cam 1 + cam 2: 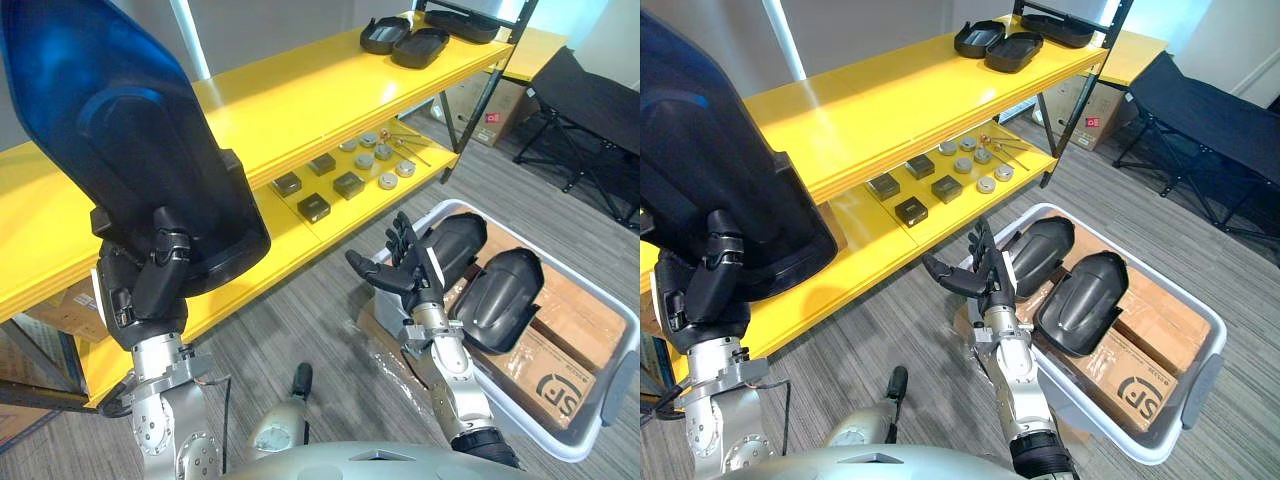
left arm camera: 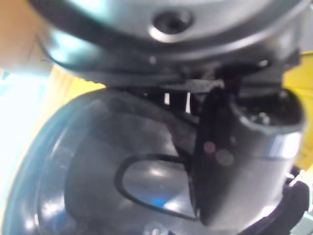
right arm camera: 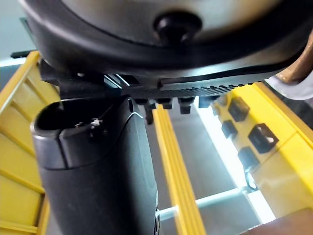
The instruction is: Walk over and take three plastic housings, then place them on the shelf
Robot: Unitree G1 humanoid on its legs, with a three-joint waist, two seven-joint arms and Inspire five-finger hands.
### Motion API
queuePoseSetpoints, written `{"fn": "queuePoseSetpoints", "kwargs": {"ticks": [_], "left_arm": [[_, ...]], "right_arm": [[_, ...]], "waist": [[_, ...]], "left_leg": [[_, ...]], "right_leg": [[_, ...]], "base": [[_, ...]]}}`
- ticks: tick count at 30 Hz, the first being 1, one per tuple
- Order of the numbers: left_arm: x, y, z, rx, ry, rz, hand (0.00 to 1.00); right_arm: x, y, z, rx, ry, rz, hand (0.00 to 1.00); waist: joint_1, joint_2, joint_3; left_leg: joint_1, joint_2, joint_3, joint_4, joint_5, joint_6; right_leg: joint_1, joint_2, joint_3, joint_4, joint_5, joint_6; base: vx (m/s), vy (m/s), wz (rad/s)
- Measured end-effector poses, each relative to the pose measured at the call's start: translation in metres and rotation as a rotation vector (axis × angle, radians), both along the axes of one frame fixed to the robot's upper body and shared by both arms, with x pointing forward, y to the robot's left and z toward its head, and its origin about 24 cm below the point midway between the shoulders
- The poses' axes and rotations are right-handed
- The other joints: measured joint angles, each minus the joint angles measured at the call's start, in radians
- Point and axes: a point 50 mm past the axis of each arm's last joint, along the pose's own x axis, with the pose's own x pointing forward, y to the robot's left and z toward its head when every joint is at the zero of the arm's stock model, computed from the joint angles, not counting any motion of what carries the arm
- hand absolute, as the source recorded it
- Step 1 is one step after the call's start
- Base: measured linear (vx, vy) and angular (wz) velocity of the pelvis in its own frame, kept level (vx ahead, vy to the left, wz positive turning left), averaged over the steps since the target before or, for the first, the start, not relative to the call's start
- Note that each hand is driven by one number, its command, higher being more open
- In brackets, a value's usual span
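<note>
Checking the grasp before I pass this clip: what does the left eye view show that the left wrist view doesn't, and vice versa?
Left eye view adds: the right hand, open, beside the white bin holding two housings; three more housings on top of the yellow shelf; small parts on its lower board. Left wrist view adds: the thumb lying close against the glossy face of the held housing, which bears an oval outline. Shared: the left hand shut on that housing, with the shelf's yellow behind.
</note>
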Motion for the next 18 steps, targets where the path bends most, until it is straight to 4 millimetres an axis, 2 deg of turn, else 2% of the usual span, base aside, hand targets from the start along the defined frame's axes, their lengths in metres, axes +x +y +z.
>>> {"fn": "queuePoseSetpoints", "kwargs": {"ticks": [1,2,3,4,6,8,9,10,11,12,13,15,16,17,18], "left_arm": [[0.0,0.0,0.0,0.001,0.002,-0.002,0.0],[0.001,-0.001,0.0,0.006,-0.001,-0.004,0.0],[0.0,0.0,0.0,0.008,0.002,-0.001,0.0],[0.0,0.001,0.0,0.018,0.004,0.004,0.0],[0.0,0.002,0.001,0.02,0.0,0.008,0.0],[0.0,0.002,0.001,0.021,0.001,0.009,0.0],[0.0,0.003,0.001,0.03,0.001,0.008,0.0],[0.0,0.003,0.002,0.048,-0.003,0.006,0.0],[0.0,0.004,0.003,0.062,-0.003,0.01,0.0],[-0.001,0.008,0.004,0.095,0.004,0.022,0.0],[-0.002,0.011,0.005,0.113,0.008,0.03,0.0],[-0.001,0.017,0.007,0.124,0.007,0.059,0.0],[-0.001,0.018,0.007,0.12,0.007,0.071,0.0],[0.001,0.02,0.009,0.11,-0.002,0.088,0.0],[0.003,0.02,0.01,0.108,-0.009,0.092,0.0]], "right_arm": [[0.0,0.0,0.001,0.001,-0.007,0.0,1.0],[0.001,0.001,0.005,0.008,-0.029,0.0,1.0],[0.001,0.002,0.007,0.008,-0.038,0.002,1.0],[0.001,0.004,0.008,0.015,-0.053,0.005,1.0],[0.002,0.009,0.011,0.017,-0.072,0.022,1.0],[0.004,0.012,0.013,0.018,-0.076,0.02,1.0],[0.003,0.012,0.013,0.016,-0.074,0.01,1.0],[0.004,0.011,0.013,0.017,-0.078,0.0,1.0],[0.004,0.011,0.014,0.018,-0.079,-0.002,1.0],[0.004,0.011,0.014,0.02,-0.083,-0.002,1.0],[0.004,0.012,0.015,0.018,-0.089,0.001,1.0],[0.008,0.017,0.02,0.021,-0.117,0.019,1.0],[0.01,0.018,0.022,0.021,-0.128,0.025,1.0],[0.014,0.019,0.028,0.02,-0.159,0.036,1.0],[0.015,0.02,0.031,0.02,-0.17,0.04,1.0]], "waist": [[0.001,-0.006,0.003],[0.008,-0.034,0.022],[0.015,-0.026,0.024],[0.011,-0.033,0.028],[0.016,-0.049,0.038],[0.022,-0.046,0.05],[0.024,-0.042,0.051],[0.027,-0.038,0.053],[0.029,-0.038,0.054],[0.029,-0.04,0.055],[0.024,-0.037,0.058],[0.021,-0.027,0.064],[0.018,-0.025,0.066],[0.013,-0.007,0.075],[0.007,-0.007,0.075]], "left_leg": [[0.0,-0.001,0.02,0.0,-0.023,-0.006],[-0.007,-0.011,0.074,0.073,-0.052,0.03],[-0.006,-0.012,0.081,0.129,-0.055,0.034],[-0.02,-0.024,0.085,0.162,-0.08,0.025],[-0.046,-0.046,0.084,0.237,-0.123,0.038],[-0.054,-0.06,0.078,0.309,-0.182,0.055],[-0.05,-0.067,0.07,0.336,-0.21,0.065],[-0.041,-0.073,0.064,0.346,-0.231,0.069],[-0.032,-0.077,0.063,0.342,-0.237,0.074],[-0.005,-0.084,0.058,0.318,-0.244,0.082],[0.031,-0.086,0.044,0.271,-0.246,0.092],[0.071,-0.079,0.024,0.225,-0.237,0.119],[0.081,-0.074,0.023,0.218,-0.236,0.121],[0.091,-0.065,0.017,0.216,-0.237,0.122],[0.091,-0.066,0.01,0.216,-0.238,0.121]], "right_leg": [[0.0,-0.014,-0.002,-0.004,0.001,-0.003],[0.003,-0.045,-0.001,0.0,0.0,-0.003],[0.007,-0.047,0.001,0.004,-0.003,-0.003],[0.009,-0.06,-0.003,0.02,-0.011,0.003],[0.019,-0.085,-0.018,0.04,-0.014,0.013],[0.026,-0.109,-0.029,0.122,-0.009,0.014],[-0.005,-0.141,-0.024,0.241,-0.002,0.002],[-0.062,-0.174,-0.008,0.377,0.027,-0.047],[-0.094,-0.192,0.006,0.442,0.053,-0.088],[-0.148,-0.214,0.048,0.55,0.131,-0.133],[-0.196,-0.219,0.104,0.63,0.193,-0.11],[-0.258,-0.191,0.127,0.653,0.078,-0.087],[-0.274,-0.173,0.125,0.627,0.047,-0.089],[-0.307,-0.122,0.134,0.517,0.019,-0.099],[-0.324,-0.102,0.15,0.466,0.019,-0.099]], "base": [[0.0,0.0,0.0],[0.03,0.033,-0.08],[0.08,0.044,-0.01],[0.1,0.029,0.07],[0.11,0.055,0.16],[0.14,0.103,0.22],[0.1,0.11,0.32],[0.1,0.123,0.28],[0.13,0.134,0.22],[0.19,0.144,0.19],[0.19,0.1,0.22],[0.17,0.058,0.06],[0.18,0.088,-0.01],[0.13,0.061,0.06],[0.13,0.035,0.31]]}}
